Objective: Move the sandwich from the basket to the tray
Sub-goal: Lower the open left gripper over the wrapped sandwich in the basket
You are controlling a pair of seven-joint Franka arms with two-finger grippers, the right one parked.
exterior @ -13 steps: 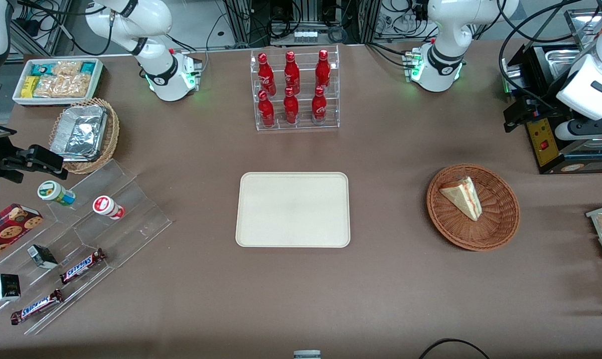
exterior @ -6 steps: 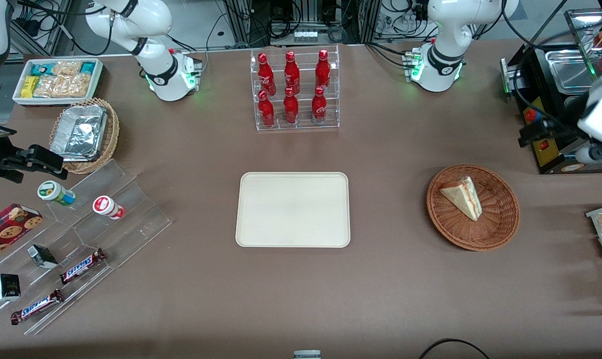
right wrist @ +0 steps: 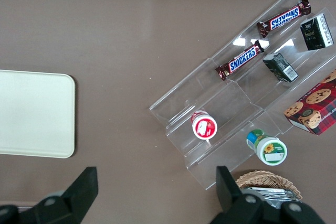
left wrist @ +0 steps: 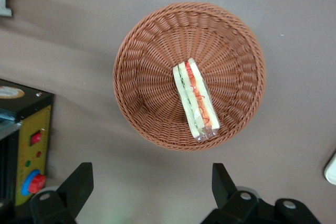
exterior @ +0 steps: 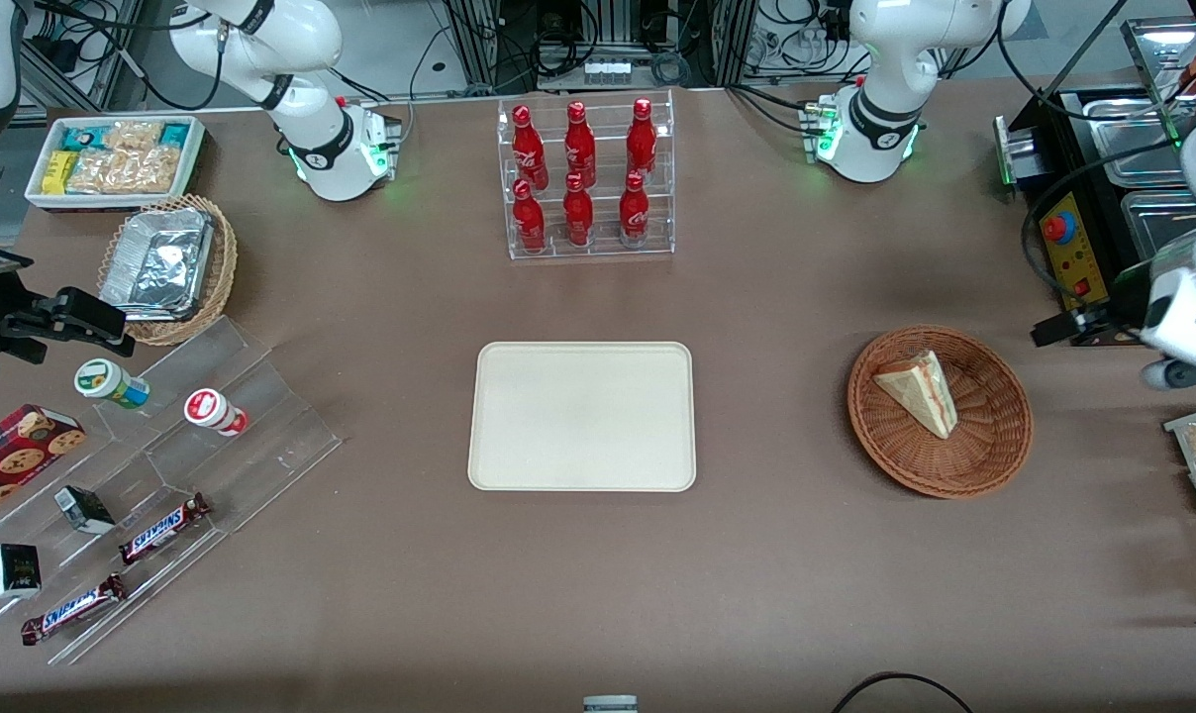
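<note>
Brown desk [exterior: 756, 555] under everything. Gripper [left wrist: 152, 195] up in air, jaws spread wide, holding nothing. Sandwich [left wrist: 196, 99] lies in basket [left wrist: 142, 77], just ahead of jaws. Tray [exterior: 582, 416] well apart, toward desk middle.

The working left arm's white base [exterior: 870, 124] sits at the table edge farthest from the front camera, green light glowing on it. Its white wrist section [exterior: 1187, 317] hangs up in the air at the working arm's end of the table, camera pointing straight down. The black two-finger gripper [left wrist: 152, 187] is spread wide, both dark fingertips [left wrist: 79, 179] well apart with nothing between them, and it hovers above the table, not touching anything. In the front view the gripper [exterior: 1063, 327] pokes out sideways as a small black piece
</note>
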